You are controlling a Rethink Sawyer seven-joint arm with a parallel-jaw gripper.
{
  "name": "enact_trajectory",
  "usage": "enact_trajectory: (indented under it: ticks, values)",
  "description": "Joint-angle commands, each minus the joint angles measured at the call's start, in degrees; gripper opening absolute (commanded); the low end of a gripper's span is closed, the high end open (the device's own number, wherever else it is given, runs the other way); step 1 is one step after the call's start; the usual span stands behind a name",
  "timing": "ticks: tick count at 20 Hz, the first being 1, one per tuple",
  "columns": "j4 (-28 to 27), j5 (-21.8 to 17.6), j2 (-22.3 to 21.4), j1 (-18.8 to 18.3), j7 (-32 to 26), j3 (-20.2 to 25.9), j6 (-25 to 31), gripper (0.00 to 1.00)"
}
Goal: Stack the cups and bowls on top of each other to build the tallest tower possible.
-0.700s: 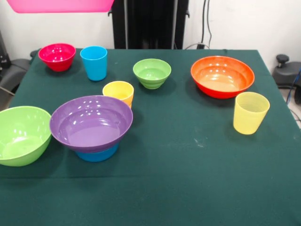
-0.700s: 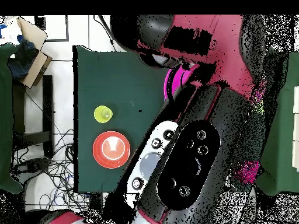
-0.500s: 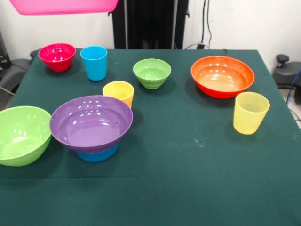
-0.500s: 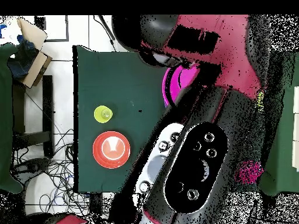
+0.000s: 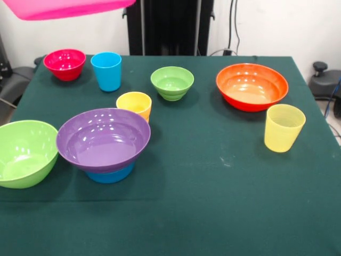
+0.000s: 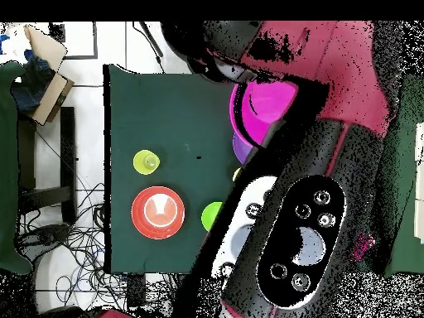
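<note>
Big pink bowl (image 5: 69, 8) hangs up in the air above the counter (image 5: 213, 186), looks like it's headed for the purple bowl (image 5: 103, 137) sitting on the blue bowl (image 5: 110, 174). The tool is closed on the pink bowl. No labels or writing anywhere.

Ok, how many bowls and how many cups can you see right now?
Bowls: 7 (pink, red, small green, orange, purple, blue under the purple one, big lime)
Cups: 3 (blue, orange-yellow, pale yellow)
Total: 10
</note>
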Motion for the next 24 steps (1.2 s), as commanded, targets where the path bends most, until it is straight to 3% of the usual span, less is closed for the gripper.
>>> enact_trajectory:
  ticks: [1,5,10,18,24]
  values:
    - [0.6,-1.6,2.6,0.0,-14.3,10.8,2.5,0.0]
    - [1.3,-2.0,4.1,-1.1,-15.2,13.6,-0.4,0.0]
    - [3.0,-3.0,6.4,-1.0,-12.1,15.5,-5.3,0.0]
    - [3.1,-5.5,9.6,-0.5,-10.0,14.7,-7.3,0.0]
    - [6.2,-6.9,10.2,-0.3,-10.6,15.1,-11.3,0.0]
